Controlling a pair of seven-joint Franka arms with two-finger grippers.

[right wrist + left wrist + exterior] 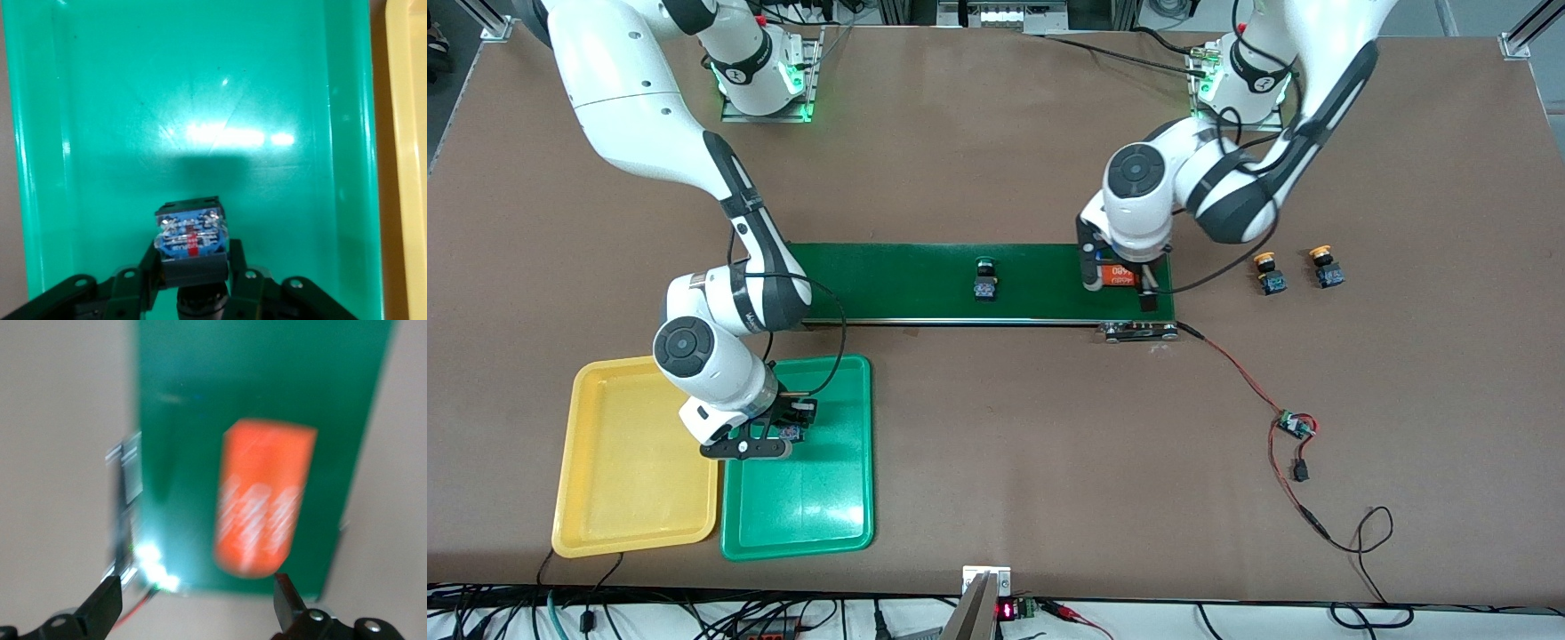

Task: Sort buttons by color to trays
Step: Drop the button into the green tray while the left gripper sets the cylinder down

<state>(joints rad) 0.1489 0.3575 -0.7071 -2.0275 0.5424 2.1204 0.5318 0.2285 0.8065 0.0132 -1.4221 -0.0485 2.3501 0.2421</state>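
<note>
Right gripper (787,433): over the green tray (818,507), fingers pinching a button (189,235) by the sides of its black-and-blue body (cap not visible from the wrist camera; the body's blue face points up at it).
Held button: above the bare floor of the green tray, at the part of the tray nearer the conveyor belt (925,280); whether it touches the floor cannot be told.
Left gripper (1119,292): over the belt at the left arm's end, fingers (101,605) spread wide, holding nothing.
Orange cylinder (265,497): lying on its side on the belt under the left gripper, between the spread fingers but apart from both (white printing on its side, blurred in the wrist view).
Button on belt (985,279): green cap, lying on its side, alone near the middle of the belt, well apart from both grippers.
Yellow-capped buttons: two, (1267,274) and (1326,268), side by side on the bare table off the belt's end, toward the left arm's end of the table.
Yellow tray (605,524): just beside the green tray, long edges touching or nearly so; nothing lies in it.
Trays: both nearer the front camera than the belt, toward the right arm's end of the table.
Wiring (1294,444): red-and-black lead running from the belt's end across the table to a small board.
</note>
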